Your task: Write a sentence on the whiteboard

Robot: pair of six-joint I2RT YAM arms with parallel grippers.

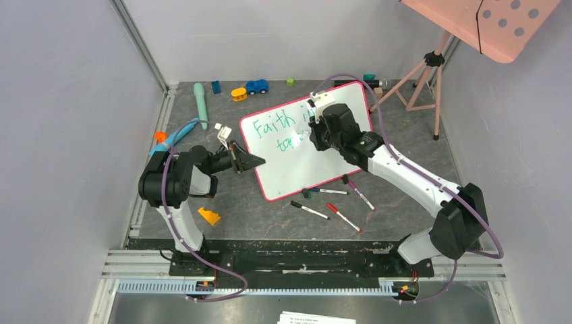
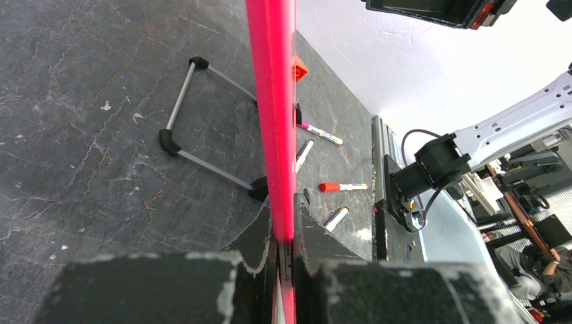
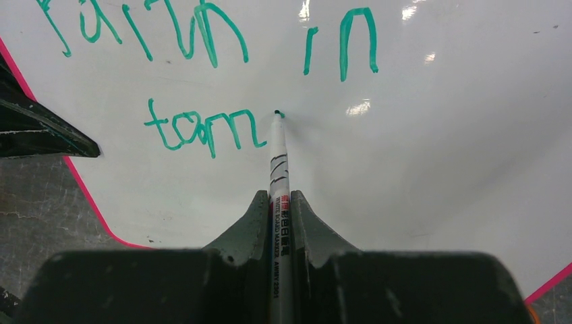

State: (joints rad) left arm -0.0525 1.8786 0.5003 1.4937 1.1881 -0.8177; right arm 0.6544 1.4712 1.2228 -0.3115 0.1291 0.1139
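Right gripper (image 3: 278,201) clenched on slim white green-tipped marker (image 3: 277,158), tip centre-frame, mid green handwritten sentence (image 3: 202,129). Left gripper (image 2: 283,226) pinches glossy pink-rimmed whiteboard (image 2: 270,101); if that slips, strokes skew.

loose markers (image 1: 309,210) on the table (image 1: 270,226) just before the whiteboard (image 1: 290,172)

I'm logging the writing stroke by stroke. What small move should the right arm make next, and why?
Probably draw an "o" just right of the "m". The sentence breaks off at "tom", and the marker in the shut right tool has its tip at the whiteboard right there, a green dot already made. The left tool clamps the rim, so the board looks steadied.
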